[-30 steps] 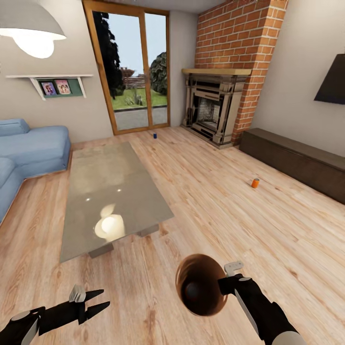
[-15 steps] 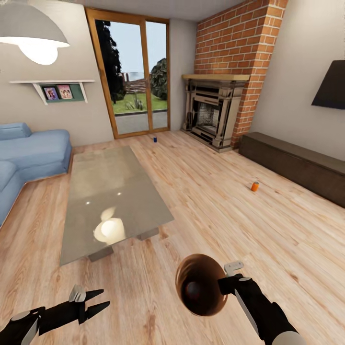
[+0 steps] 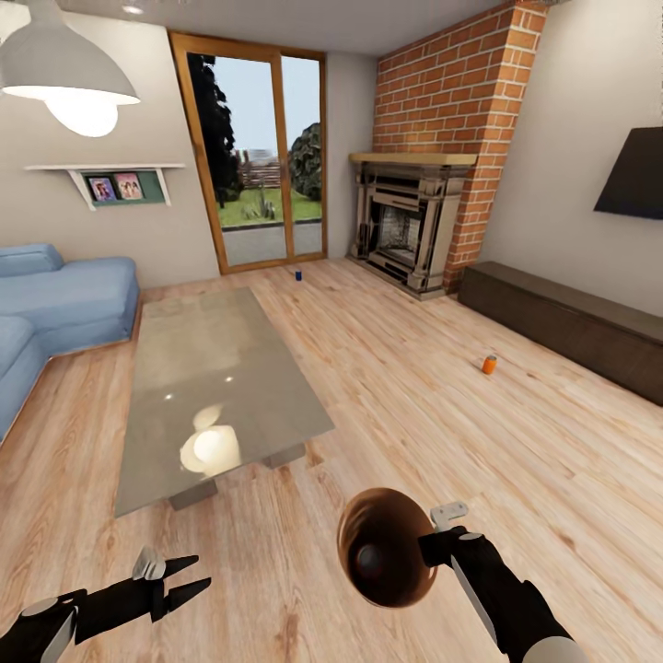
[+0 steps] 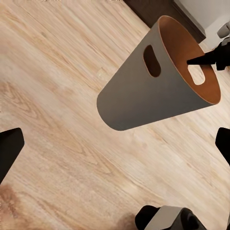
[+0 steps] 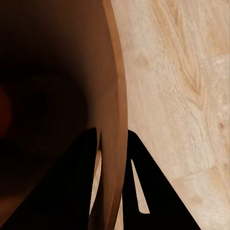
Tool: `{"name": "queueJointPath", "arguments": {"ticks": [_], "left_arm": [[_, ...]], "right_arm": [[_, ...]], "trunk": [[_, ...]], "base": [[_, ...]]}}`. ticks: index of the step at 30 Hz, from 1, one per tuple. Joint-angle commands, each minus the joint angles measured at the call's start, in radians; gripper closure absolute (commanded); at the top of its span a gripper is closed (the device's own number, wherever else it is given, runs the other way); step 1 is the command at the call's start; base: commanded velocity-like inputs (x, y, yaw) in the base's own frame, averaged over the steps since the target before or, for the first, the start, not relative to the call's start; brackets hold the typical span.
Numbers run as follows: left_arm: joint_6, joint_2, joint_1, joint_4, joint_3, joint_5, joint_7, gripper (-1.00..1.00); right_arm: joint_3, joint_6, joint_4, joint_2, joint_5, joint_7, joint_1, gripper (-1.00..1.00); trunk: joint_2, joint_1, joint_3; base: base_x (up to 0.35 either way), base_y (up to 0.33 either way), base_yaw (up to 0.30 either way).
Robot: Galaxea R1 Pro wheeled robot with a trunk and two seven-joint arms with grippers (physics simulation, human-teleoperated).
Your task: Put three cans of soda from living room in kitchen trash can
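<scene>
Right gripper (image 3: 433, 543): we clamp the trash can (image 3: 385, 547) by its rim.
Left gripper (image 3: 189, 575): ours hangs released.
Cans: orange can (image 3: 489, 365), blue can (image 3: 297, 273) on floor (image 3: 414, 387).

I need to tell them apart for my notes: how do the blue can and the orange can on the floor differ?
The blue can stands far off by the glass door; the orange can stands nearer, in front of the long dark bench. They differ in colour, and the blue one looks smaller, being farther. Both stand upright on the wood floor.
</scene>
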Motion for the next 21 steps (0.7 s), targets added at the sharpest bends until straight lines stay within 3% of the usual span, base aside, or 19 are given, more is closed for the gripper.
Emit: {"name": "queueJointPath", "arguments": {"ticks": [1,21], "left_arm": [[0.000,0.000,0.000,0.000,0.000,0.000,0.000,-1.00],[0.000,0.000,0.000,0.000,0.000,0.000,0.000,-1.00]], "right_arm": [[0.000,0.000,-0.001,0.000,-0.008,0.005,0.000,1.00],[0.001,0.000,-0.001,0.000,-0.008,0.005,0.000,1.00]], "trunk": [[0.000,0.000,0.002],[0.000,0.000,0.032]], "base": [[0.000,0.000,0.000],[0.001,-0.004,0.000]]}}
